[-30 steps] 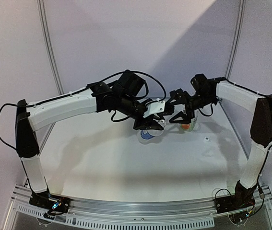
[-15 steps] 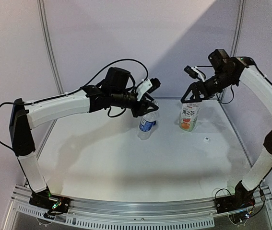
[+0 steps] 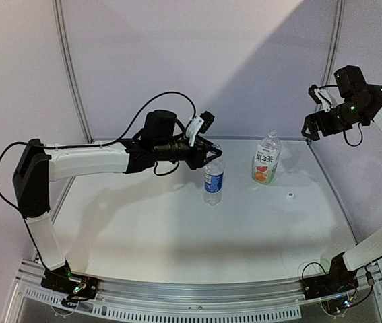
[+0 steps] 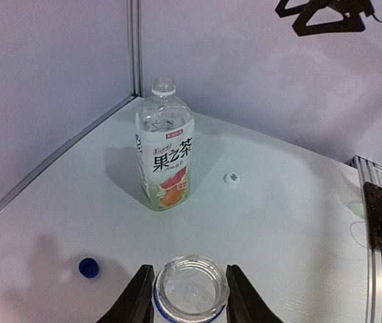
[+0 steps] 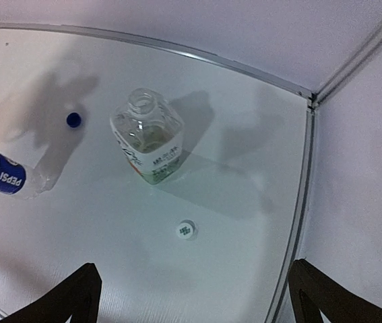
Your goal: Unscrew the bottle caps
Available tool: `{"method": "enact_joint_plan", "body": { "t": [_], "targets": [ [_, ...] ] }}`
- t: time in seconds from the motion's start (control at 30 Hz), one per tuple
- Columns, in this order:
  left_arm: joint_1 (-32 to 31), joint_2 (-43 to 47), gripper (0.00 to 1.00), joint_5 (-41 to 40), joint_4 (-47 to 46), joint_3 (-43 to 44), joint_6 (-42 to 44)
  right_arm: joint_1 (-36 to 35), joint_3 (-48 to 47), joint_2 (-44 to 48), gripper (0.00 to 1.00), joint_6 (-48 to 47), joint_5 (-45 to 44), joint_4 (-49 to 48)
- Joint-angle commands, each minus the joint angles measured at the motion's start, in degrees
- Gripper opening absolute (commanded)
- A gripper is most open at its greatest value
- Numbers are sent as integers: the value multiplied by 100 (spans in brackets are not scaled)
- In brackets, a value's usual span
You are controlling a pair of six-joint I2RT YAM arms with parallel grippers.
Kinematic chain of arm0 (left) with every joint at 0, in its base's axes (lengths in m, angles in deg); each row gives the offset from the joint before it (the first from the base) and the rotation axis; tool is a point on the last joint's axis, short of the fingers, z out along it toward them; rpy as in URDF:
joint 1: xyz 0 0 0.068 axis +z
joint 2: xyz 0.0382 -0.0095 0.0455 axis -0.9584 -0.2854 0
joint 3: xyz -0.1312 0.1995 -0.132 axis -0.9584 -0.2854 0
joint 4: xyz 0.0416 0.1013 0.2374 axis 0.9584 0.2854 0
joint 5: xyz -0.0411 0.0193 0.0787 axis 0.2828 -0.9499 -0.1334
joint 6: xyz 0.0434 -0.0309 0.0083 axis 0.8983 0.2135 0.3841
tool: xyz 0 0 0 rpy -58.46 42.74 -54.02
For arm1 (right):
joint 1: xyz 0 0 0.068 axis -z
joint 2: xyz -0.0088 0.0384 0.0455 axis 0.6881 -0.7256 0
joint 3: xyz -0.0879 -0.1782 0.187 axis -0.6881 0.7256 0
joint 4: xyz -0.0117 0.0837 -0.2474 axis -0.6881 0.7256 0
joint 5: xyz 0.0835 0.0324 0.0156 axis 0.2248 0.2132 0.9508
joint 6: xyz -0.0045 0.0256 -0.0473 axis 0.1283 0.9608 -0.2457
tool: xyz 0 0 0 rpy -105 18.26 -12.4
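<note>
Unscrewing looked done: blue cap (image 4: 88, 268) and white cap (image 4: 231, 177) lay ahead of left fingers (image 4: 139, 299) pinching the Pepsi bottle (image 3: 213, 178); right fingers (image 5: 76, 299) stood spread. Next probably called for releasing it.

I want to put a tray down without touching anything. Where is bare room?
The near half of the table, from the bottles to the arm bases, is bare; so is the left side under the left arm. The back is crowded: the Pepsi bottle in the left gripper, the wide bottle, the blue cap, the white cap.
</note>
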Motion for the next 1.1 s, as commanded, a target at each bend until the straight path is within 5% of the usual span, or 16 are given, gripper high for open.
{"method": "enact_joint_plan", "body": {
  "t": [0.0, 0.47, 0.63, 0.9, 1.07],
  "targets": [
    [25, -152, 0, 458, -705, -99, 78, 73, 283, 205, 99, 405, -501, -176],
    [-43, -395, 4, 491, -783, -314, 611, 71, 248, 220, 99, 276, -542, -133],
    [-86, -454, 20, 474, -705, -267, 629, 70, 311, 261, 99, 323, -495, -141],
    [-100, -483, 28, 490, -529, -245, 653, 70, 360, 322, 99, 337, -481, -140],
    [-100, -468, 41, 537, -428, -178, 649, 71, 364, 320, 99, 328, -466, -144]
  ]
}}
